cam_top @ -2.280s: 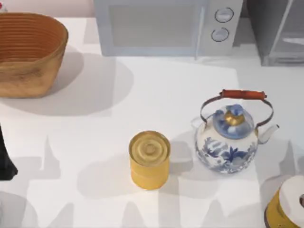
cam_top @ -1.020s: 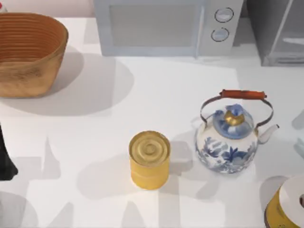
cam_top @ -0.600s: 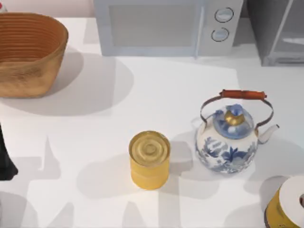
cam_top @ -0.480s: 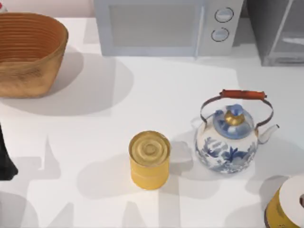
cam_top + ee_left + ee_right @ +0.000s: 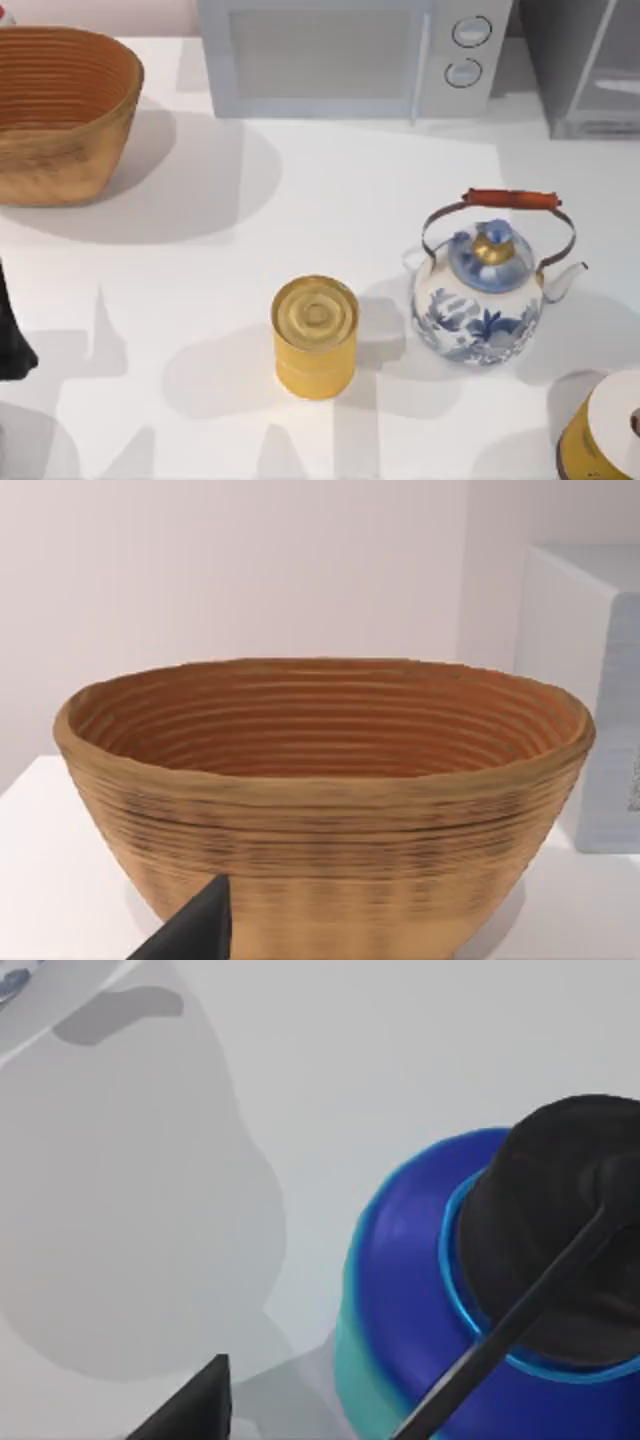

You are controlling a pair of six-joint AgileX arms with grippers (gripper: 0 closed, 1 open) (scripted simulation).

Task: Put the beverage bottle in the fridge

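Overhead, the white counter (image 5: 330,190) carries a yellow tin can (image 5: 315,336) near its middle, upright, with a blue-and-white porcelain kettle (image 5: 490,292) just to its right, apart from it, its red-wrapped handle arched over the lid. A woven basket (image 5: 60,110) sits at the far left, and a light grey microwave (image 5: 350,55) with two round knobs stands along the back edge. To the right of the microwave, in the back right corner, is the fridge (image 5: 585,65), a grey cabinet with a pale glassy door panel. At the near right corner, a yellow roll with a white top (image 5: 605,430) is cut off by the edge.

The left arm (image 5: 12,335) sits at the far left edge, its wrist camera facing the basket (image 5: 320,800); whether the left tool is open or closed cannot be told.

The right wrist view looks down on the beverage bottle (image 5: 420,1290), blue with a teal band and a black cap, standing on the counter; whether the right tool is open or closed cannot be told either.
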